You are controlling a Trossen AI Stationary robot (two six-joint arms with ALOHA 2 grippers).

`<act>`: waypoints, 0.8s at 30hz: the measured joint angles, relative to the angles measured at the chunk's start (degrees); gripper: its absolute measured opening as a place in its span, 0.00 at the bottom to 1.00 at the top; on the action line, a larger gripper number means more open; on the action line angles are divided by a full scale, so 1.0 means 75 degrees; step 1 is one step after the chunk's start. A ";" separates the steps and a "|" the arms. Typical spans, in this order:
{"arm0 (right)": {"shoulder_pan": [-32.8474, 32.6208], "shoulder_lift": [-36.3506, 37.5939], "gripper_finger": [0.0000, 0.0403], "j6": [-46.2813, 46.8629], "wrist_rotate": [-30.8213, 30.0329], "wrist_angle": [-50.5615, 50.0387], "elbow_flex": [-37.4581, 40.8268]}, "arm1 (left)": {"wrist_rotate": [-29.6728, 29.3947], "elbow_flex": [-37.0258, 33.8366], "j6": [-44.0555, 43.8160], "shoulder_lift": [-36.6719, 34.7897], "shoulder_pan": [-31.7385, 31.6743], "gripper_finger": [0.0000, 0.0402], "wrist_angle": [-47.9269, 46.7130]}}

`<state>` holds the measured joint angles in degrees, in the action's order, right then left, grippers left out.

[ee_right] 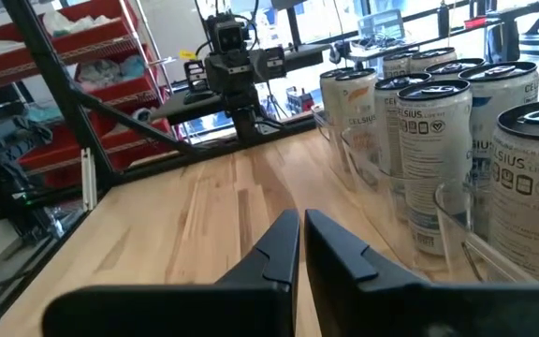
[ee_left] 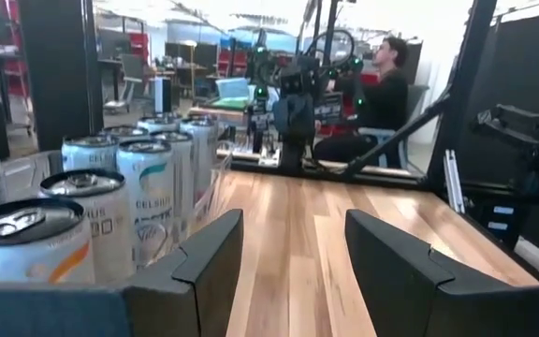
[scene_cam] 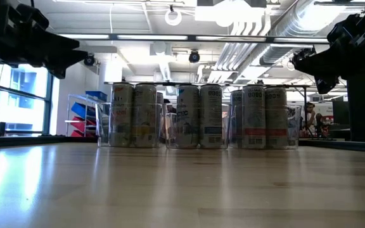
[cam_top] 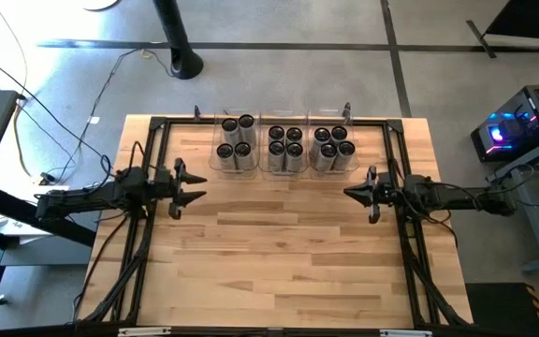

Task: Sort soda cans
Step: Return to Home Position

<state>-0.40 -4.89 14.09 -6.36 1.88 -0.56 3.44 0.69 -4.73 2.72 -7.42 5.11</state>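
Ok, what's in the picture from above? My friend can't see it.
Soda cans stand in three clear bins at the far edge of the wooden table. The left gripper, open, and the right gripper, shut, hang empty at its two sides.

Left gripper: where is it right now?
In the high view, the left gripper hovers open over the table's left side, just below and left of the leftmost clear bin.

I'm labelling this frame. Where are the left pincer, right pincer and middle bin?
left pincer [ee_left: 293, 239]: left wrist view, midway between its open fingertips.
right pincer [ee_right: 301, 225]: right wrist view, where its shut fingertips meet.
middle bin [cam_top: 285, 119]: high view, its bare far end.
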 joint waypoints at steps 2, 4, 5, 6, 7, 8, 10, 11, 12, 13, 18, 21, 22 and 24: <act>0.0000 0.0000 0.04 0.0000 0.0002 0.0001 0.0000 | -0.0003 0.0000 0.0003 0.0000 0.0000 0.45 -0.0127; 0.0000 0.0000 0.04 0.0000 0.0011 0.0002 0.0000 | -0.0003 -0.0001 -0.0018 0.0000 0.0000 0.45 -0.0175; 0.0000 0.0000 0.04 0.0000 0.0019 0.0002 0.0000 | -0.0006 0.0000 -0.0018 0.0000 0.0000 0.45 -0.0168; 0.0000 0.0000 0.04 0.0000 0.0022 0.0002 0.0000 | -0.0006 0.0000 -0.0015 0.0000 0.0000 0.45 -0.0167; 0.0000 0.0000 0.04 0.0000 0.0022 0.0002 0.0002 | -0.0006 0.0000 -0.0016 0.0000 0.0000 0.45 -0.0170; 0.0000 0.0000 0.04 0.0000 0.0020 0.0002 0.0003 | -0.0006 0.0000 -0.0018 0.0000 0.0000 0.45 -0.0171; 0.0000 0.0000 0.04 0.0000 0.0021 0.0002 0.0003 | -0.0006 0.0000 -0.0014 0.0000 0.0000 0.45 -0.0168; 0.0000 0.0000 0.04 0.0000 0.0020 0.0002 0.0003 | -0.0006 0.0000 -0.0015 0.0000 0.0000 0.45 -0.0170; 0.0000 0.0000 0.04 0.0000 0.0020 0.0002 0.0003 | -0.0006 0.0000 -0.0017 0.0000 0.0000 0.45 -0.0170; 0.0000 0.0000 0.04 0.0000 0.0019 0.0002 0.0003 | -0.0006 0.0000 0.0002 -0.0003 0.0011 0.45 -0.0175; 0.0000 0.0000 0.04 -0.0001 0.0019 0.0005 0.0003 | 0.0078 0.0020 -0.0443 -0.0296 0.0529 0.45 -0.0586; 0.0000 -0.0003 0.04 -0.0003 0.0019 0.0005 0.0003 | 0.0030 0.0020 -0.0311 -0.0335 0.0840 0.45 -0.0606; 0.0000 -0.0003 0.04 0.0000 0.0019 0.0005 0.0003 | 0.0000 0.0020 -0.0123 -0.0336 0.0935 0.45 -0.0612; 0.0000 0.0005 0.04 0.0000 0.0019 0.0005 0.0003 | -0.0246 0.0016 0.0263 -0.0337 0.1133 0.45 -0.0646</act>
<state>-0.40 -4.85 14.08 -6.22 1.91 -0.54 1.59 0.81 -2.76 0.19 1.08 0.27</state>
